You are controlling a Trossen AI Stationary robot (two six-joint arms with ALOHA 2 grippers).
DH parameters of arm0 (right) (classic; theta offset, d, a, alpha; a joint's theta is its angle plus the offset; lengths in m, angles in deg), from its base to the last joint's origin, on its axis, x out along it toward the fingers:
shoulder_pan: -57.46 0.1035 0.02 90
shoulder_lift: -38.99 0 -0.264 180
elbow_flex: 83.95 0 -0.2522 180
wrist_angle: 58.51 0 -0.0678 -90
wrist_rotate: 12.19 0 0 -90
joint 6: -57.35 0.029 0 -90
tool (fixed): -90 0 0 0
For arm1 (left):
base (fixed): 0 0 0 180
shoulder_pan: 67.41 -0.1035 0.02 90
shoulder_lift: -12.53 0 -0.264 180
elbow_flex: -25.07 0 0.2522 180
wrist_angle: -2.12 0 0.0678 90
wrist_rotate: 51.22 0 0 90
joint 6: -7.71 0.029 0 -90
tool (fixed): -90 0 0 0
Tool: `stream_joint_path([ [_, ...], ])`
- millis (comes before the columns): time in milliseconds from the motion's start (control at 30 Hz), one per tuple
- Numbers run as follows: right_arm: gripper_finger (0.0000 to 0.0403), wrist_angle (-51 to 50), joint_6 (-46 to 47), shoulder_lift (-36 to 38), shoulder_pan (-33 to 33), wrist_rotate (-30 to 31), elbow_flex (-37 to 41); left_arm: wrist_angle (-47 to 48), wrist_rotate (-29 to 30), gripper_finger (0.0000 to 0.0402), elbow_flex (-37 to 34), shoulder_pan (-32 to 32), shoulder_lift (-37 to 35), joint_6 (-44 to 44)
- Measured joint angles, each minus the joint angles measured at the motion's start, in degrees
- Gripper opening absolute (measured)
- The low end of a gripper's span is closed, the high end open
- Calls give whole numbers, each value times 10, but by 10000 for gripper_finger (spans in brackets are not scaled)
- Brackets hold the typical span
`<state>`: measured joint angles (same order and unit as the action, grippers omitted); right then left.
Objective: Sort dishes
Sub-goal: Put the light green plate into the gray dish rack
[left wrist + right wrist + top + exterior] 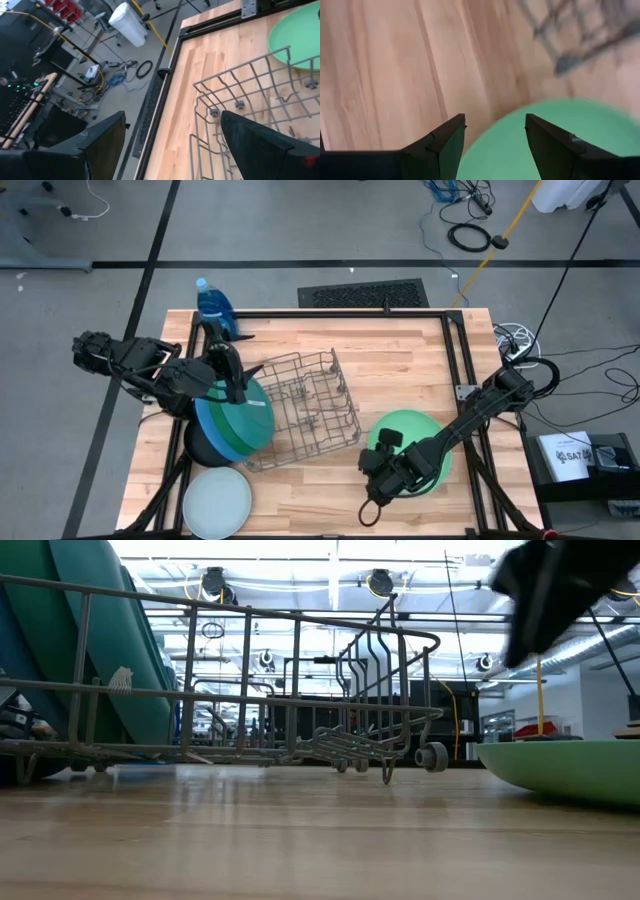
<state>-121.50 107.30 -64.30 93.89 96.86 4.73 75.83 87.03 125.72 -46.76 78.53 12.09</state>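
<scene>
Light green plate (pixel 535 145) lies flat on the worktop (pixel 400 370), right of the wire rack (pixel 305 405); the right gripper (pixel 495 127) hangs over its rim, fingers apart. Large blue plate (pixel 205 420) and dark green plate (pixel 245 415) stand on edge against the rack's left end, under the spread left gripper (pixel 235 370).

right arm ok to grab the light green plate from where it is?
Probably yes. The right gripper is open over the near rim of the light green plate, which lies flat on the table, clear of the wire rack.
</scene>
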Motion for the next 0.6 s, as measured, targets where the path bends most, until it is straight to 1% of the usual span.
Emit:
stream_joint_path([
  [167, 201, 16, 96, 0, 11, -40, 46, 1, -2, 325, 0, 0, 0, 9],
  [267, 201, 19, 138, 0, 13, -45, 67, 1, -2, 325, 0, 0, 0, 21],
  [333, 201, 44, 145, 0, 12, -47, 76, 1, -2, 325, 0, 0, 0, 24],
  [467, 201, 116, 123, -7, 7, -73, 86, 1, -2, 325, 0, 0, 0, 21],
  [600, 201, 90, 140, -27, 3, -77, 86, 1, -2, 325, 0, 0, 0, 21],
])
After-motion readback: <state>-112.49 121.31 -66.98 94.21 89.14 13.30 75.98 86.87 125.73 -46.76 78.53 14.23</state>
